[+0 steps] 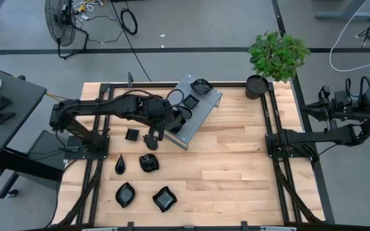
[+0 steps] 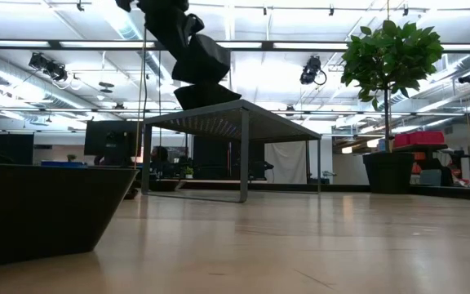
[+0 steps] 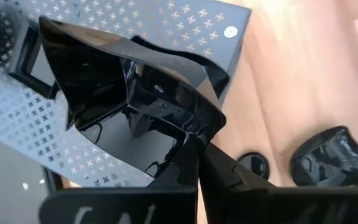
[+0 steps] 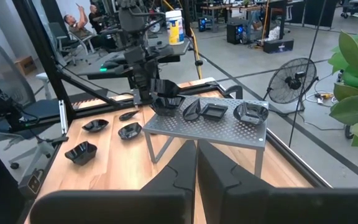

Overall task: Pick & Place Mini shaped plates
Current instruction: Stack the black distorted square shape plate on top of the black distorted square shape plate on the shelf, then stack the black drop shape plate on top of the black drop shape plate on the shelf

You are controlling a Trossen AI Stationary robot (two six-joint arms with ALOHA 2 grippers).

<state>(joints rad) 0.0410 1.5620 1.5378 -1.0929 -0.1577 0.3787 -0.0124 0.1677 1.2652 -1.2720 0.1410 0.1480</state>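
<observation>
Five mini shaped plates are lying on the bare wooden worktop (image 1: pixel 236 154) in its 8 o'clock quarter in the high view: a small square dish (image 1: pixel 132 135), a teardrop dish (image 1: pixel 120 164), a wavy-rimmed dish (image 1: pixel 149 162), and two more dishes (image 1: pixel 125 194) and (image 1: pixel 164 199) nearest the 6 o'clock edge. More black dishes are sitting on the perforated grey metal stand (image 1: pixel 201 109) toward 12 o'clock, among them a square-rimmed one (image 1: pixel 202 86) near its middle.

Left tool (image 3: pixel 199 140) is reaching over the near end of that stand, its fingers closed on the rim of a glossy black angular dish (image 3: pixel 114 78), which is hanging tilted above the perforated surface in the left wrist view. The right wrist view is showing the same dish (image 4: pixel 166 93) held just above the stand's left end.

Right tool (image 4: pixel 196 163) is waiting off the worktop's 3 o'clock edge, its fingers standing narrow, nearly together, with nothing between them.

A black plant pot (image 1: pixel 256 86) with a leafy plant (image 1: pixel 277 54) is standing at the 1 o'clock corner.
</observation>
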